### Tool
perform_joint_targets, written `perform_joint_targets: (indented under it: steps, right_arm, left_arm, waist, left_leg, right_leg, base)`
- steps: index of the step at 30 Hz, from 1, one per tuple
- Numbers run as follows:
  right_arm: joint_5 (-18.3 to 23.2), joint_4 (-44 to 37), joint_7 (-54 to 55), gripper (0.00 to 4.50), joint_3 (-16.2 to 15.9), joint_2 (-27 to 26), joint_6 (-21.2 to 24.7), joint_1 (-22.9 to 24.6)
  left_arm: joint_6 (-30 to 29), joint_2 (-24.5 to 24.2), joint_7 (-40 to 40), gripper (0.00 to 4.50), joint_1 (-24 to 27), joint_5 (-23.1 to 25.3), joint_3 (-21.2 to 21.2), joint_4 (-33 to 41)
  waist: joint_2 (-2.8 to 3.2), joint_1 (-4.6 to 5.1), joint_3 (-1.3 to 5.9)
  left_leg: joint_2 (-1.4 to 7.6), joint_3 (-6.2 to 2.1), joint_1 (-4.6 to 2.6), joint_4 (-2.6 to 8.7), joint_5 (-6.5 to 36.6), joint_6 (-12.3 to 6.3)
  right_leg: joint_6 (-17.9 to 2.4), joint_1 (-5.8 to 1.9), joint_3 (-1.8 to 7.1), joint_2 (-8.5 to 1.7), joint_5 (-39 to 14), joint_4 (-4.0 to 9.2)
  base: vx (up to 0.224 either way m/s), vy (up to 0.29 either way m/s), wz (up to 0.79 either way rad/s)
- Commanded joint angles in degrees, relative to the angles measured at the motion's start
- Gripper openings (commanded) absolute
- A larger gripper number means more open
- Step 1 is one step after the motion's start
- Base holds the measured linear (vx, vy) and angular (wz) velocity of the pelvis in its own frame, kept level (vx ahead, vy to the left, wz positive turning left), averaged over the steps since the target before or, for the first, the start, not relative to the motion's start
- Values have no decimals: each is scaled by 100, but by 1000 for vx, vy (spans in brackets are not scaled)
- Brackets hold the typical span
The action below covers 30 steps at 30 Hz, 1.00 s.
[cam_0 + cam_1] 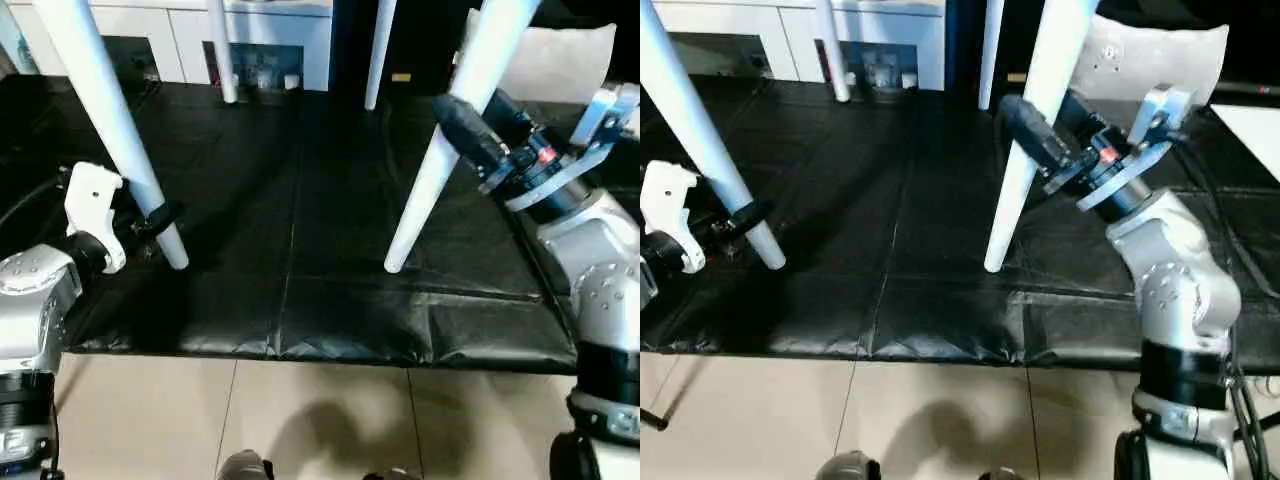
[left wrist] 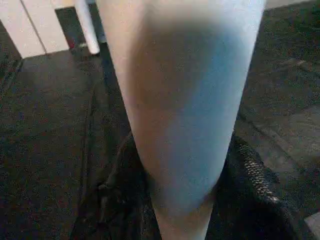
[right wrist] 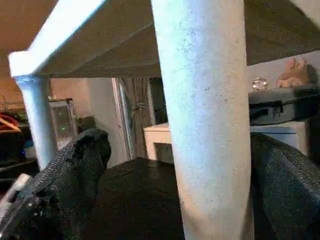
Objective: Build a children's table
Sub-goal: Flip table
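- Head views: the children's table (image 1: 100, 90) stood upright on the black-covered bench (image 1: 300, 250), four white legs counted. Two feet were near the front edge, two near the back edge. White cabinets (image 1: 180, 40) stood behind the bench, tiled floor (image 1: 300, 420) in front.
- Left gripper (image 1: 160, 218) was clamped part-open on the front-left leg (image 1: 715, 150), just above its foot.
- Right gripper (image 1: 1035, 130) was spread wide at the front-right leg (image 1: 440, 160), mid-height; contact could not be told.
- Left wrist view: that leg (image 2: 185, 100) sat between the black fingers (image 2: 250, 175), blocking the middle of the view.
- Right wrist view: the leg (image 3: 205, 125) stood between wide-apart fingers (image 3: 75, 165), no grip seen; the tabletop underside (image 3: 115, 30) ran overhead, another leg (image 3: 35, 115) beyond.
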<state>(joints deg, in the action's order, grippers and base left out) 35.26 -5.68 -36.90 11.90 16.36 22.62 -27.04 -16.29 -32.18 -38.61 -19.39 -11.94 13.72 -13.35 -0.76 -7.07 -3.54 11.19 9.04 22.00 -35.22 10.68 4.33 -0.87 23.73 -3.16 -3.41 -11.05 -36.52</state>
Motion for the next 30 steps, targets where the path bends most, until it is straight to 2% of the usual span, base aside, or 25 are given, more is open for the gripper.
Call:
perform_joint_targets:
  steps: [1, 2, 3, 4, 5, 6, 7, 8, 9, 10, 11, 12, 13, 14, 15, 17, 18, 20, 21, 24, 25, 26, 27, 28, 30]
  right_arm:
    - [-637, 58, 200, 450, -617, -139, -164, 379]
    - [-789, 93, 286, 450, -665, -171, -287, 489]
    - [-902, 89, 437, 450, -635, -228, -385, 746]
    - [-941, 8, 481, 450, -599, -243, -452, 1010]
    - [-941, 6, 482, 450, -598, -243, -453, 1015]
    - [-946, -74, 516, 450, -604, -239, -455, 1127]
    - [-931, -312, 605, 450, -570, -247, -428, 1426]
    - [-931, -312, 605, 450, -570, -247, -428, 1426]
    - [-840, -597, 645, 450, -526, -280, -360, 1681]
    - [-744, -1011, 725, 450, -498, -343, -277, 2060]
    - [-692, -1203, 776, 450, -499, -378, -222, 2237]
    - [-679, -1334, 822, 450, -514, -408, -205, 2376]
    - [-696, -1443, 860, 450, -539, -428, -226, 2506]
    - [-709, -1499, 880, 450, -555, -438, -245, 2575]
    - [-720, -1651, 955, 450, -583, -489, -271, 2786]
    - [-705, -1755, 1034, 450, -591, -536, -238, 2950]
    - [-745, -1882, 1172, 450, -624, -571, -189, 3183]
    - [-831, -2011, 1377, 450, -661, -626, -93, 3466]
    - [-880, -2075, 1463, 450, -704, -668, -45, 3635]
    - [-1151, -2085, 1632, 450, -890, -704, 27, 3815]
    - [-1248, -1994, 1797, 450, -967, -766, 138, 3777]
    - [-1281, -1953, 1867, 450, -996, -795, 188, 3756]
    - [-1624, -1704, 2013, 450, -1229, -751, 223, 3593]
    - [-1624, -1704, 2013, 450, -1229, -751, 223, 3593]
    - [-1920, -1337, 2091, 450, -1522, -703, 258, 3349]
  left_arm:
    - [279, -21, -215, 190, 233, 105, -232, -146]
    - [331, -29, -241, 211, 281, 87, -197, -210]
    - [388, -45, -311, 211, 416, 3, -80, -220]
    - [416, -41, -422, 225, 570, -145, 67, -148]
    - [417, -41, -424, 235, 573, -148, 70, -147]
    - [472, -50, -449, 244, 645, -182, 109, -122]
    - [434, -110, -538, 253, 909, -243, 171, 13]
    - [434, -110, -538, 253, 909, -243, 171, 13]
    - [430, -103, -735, 270, 1230, -398, 222, 260]
    - [385, 6, -870, 270, 1687, -687, 391, 634]
    - [417, 76, -812, 270, 1863, -776, 504, 777]
    - [457, 145, -715, 270, 1977, -832, 608, 864]
    - [528, 239, -576, 270, 2071, -882, 726, 952]
    - [574, 292, -496, 270, 2120, -906, 789, 997]
    - [705, 456, -215, 270, 2272, -901, 962, 1157]
    - [707, 585, -22, 270, 2431, -891, 1043, 1361]
    - [646, 808, 247, 270, 2675, -904, 1077, 1746]
    - [589, 1119, 543, 270, 2993, -909, 991, 2292]
    - [572, 1325, 746, 270, 3180, -854, 846, 2672]
    - [549, 1738, 1058, 270, 3310, -717, 373, 3231]
    - [398, 1892, 1236, 270, 3206, -657, 119, 3250]
    - [327, 1950, 1312, 270, 3158, -631, 17, 3245]
    - [408, 1992, 1415, 270, 2945, -261, -296, 2985]
    - [408, 1992, 1415, 270, 2945, -261, -296, 2985]
    - [592, 2213, 1462, 270, 2774, -54, -472, 2537]
  waist:
    - [95, 53, 341]
    - [87, 71, 339]
    - [60, 123, 312]
    - [60, 137, 321]
    - [39, 145, 338]
    - [33, 150, 354]
    - [75, 149, 390]
    - [86, 145, 408]
    - [91, 158, 404]
    - [134, 150, 420]
    - [138, 170, 390]
    - [133, 183, 383]
    - [190, 181, 376]
    - [164, 187, 368]
    - [202, 173, 332]
    - [190, 188, 303]
    - [239, 173, 288]
    - [215, 195, 287]
    - [218, 202, 231]
    - [213, 191, 221]
    - [211, 183, 206]
    - [165, 193, 203]
    - [170, 213, 184]
    - [178, 219, 174]
    - [185, 265, 196]
  left_leg:
    - [144, -2, -121, 492, 1157, 167]
    - [136, -6, -127, 506, 1245, 208]
    - [130, -27, -195, 582, 1743, 301]
    - [139, -62, -218, 604, 1945, 320]
    - [148, -61, -215, 608, 1911, 306]
    - [151, -57, -213, 605, 1838, 286]
    - [155, -63, -184, 596, 1598, 250]
    - [159, -59, -173, 582, 1450, 231]
    - [162, -49, -156, 579, 1329, 161]
    - [166, -52, -154, 566, 1293, 159]
    - [184, -47, -132, 588, 1361, 117]
    - [173, -46, -145, 595, 1503, 89]
    - [165, -49, -157, 593, 1624, 92]
    - [172, -38, -160, 593, 1713, 90]
    - [175, -53, -168, 611, 1998, 116]
    - [177, -76, -168, 631, 2211, 146]
    - [170, -88, -194, 638, 2361, 161]
    - [204, -102, -173, 656, 2378, 176]
    - [180, -101, -213, 659, 2675, 171]
    - [165, -121, -227, 650, 2744, 183]
    - [148, -118, -266, 634, 2823, 185]
    - [137, -119, -268, 629, 2840, 194]
    - [94, -143, -256, 628, 2840, 219]
    - [76, -148, -272, 621, 2891, 237]
    - [59, -173, -239, 615, 2834, 261]
  right_leg:
    - [-781, -252, 257, -402, -1431, 489]
    - [-729, -254, 259, -403, -1539, 515]
    - [-578, -269, 258, -407, -2077, 600]
    - [-528, -280, 261, -418, -2266, 622]
    - [-514, -294, 272, -423, -2195, 623]
    - [-540, -294, 279, -413, -2040, 603]
    - [-633, -313, 288, -400, -1561, 553]
    - [-686, -319, 291, -395, -1274, 528]
    - [-813, -336, 287, -389, -861, 498]
    - [-859, -342, 288, -393, -745, 472]
    - [-911, -336, 285, -385, -656, 490]
    - [-929, -336, 273, -370, -819, 507]
    - [-934, -318, 275, -370, -957, 521]
    - [-921, -316, 280, -373, -1083, 555]
    - [-851, -306, 280, -382, -1569, 607]
    - [-712, -301, 278, -387, -1999, 650]
    - [-615, -272, 276, -393, -2281, 681]
    - [-606, -297, 283, -406, -2294, 686]
    - [-474, -237, 279, -397, -2840, 763]
    - [-225, -221, 290, -422, -3408, 848]
    - [-109, -167, 288, -403, -3606, 898]
    - [-48, -157, 285, -394, -3688, 900]
    - [136, -160, 244, -375, -3920, 936]
    - [209, -147, 225, -373, -4064, 963]
    - [311, -204, 184, -395, -4124, 981]
  base:
    - [0, 0, 0]
    - [0, 0, 0]
    - [0, 0, 0]
    - [0, 0, 0]
    - [0, 0, 0]
    - [0, 0, 0]
    - [0, 0, 0]
    - [0, 0, 0]
    - [0, 0, 0]
    - [0, 0, 0]
    - [0, 0, 0]
    - [0, 0, 0]
    - [0, 0, 0]
    - [0, 0, 0]
    - [0, 0, 0]
    - [0, 0, 0]
    - [0, 0, 0]
    - [0, 0, 0]
    - [0, 0, 0]
    - [0, 0, 0]
    - [0, 0, 0]
    - [0, 0, 0]
    - [0, 0, 0]
    - [0, 0, 0]
    - [0, 0, 0]
